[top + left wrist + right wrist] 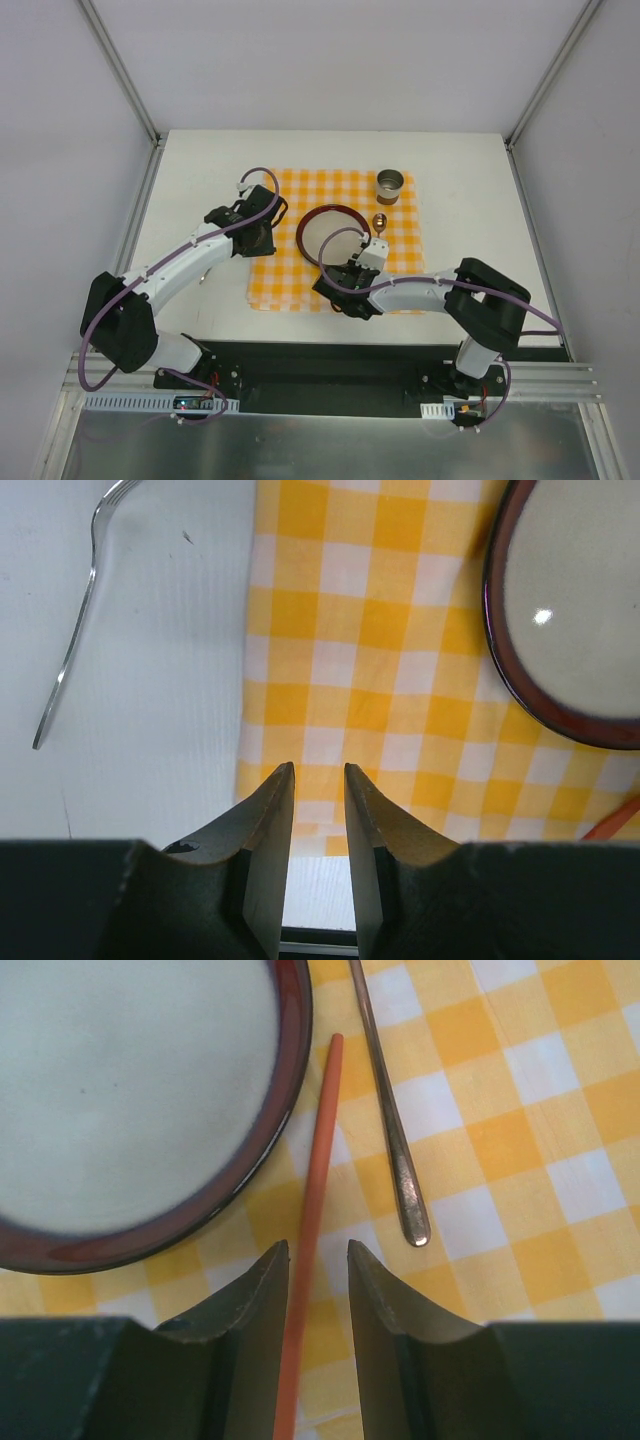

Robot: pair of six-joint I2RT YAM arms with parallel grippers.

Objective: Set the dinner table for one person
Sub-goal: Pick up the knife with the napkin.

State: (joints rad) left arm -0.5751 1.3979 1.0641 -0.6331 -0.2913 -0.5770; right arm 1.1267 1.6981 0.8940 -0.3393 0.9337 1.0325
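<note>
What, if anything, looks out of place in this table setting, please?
The fork lies slanted on the bare table, off the checkered mat that holds the plate and spoon.

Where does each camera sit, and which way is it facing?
Top external: above and behind the robot, facing down onto the table; left arm, right arm show.
Left wrist: looks down past its own jaws at checkered mat and fork.
Right wrist: looks down past its jaws at orange stick, spoon handle.
Both wrist views share the red-rimmed plate.
</note>
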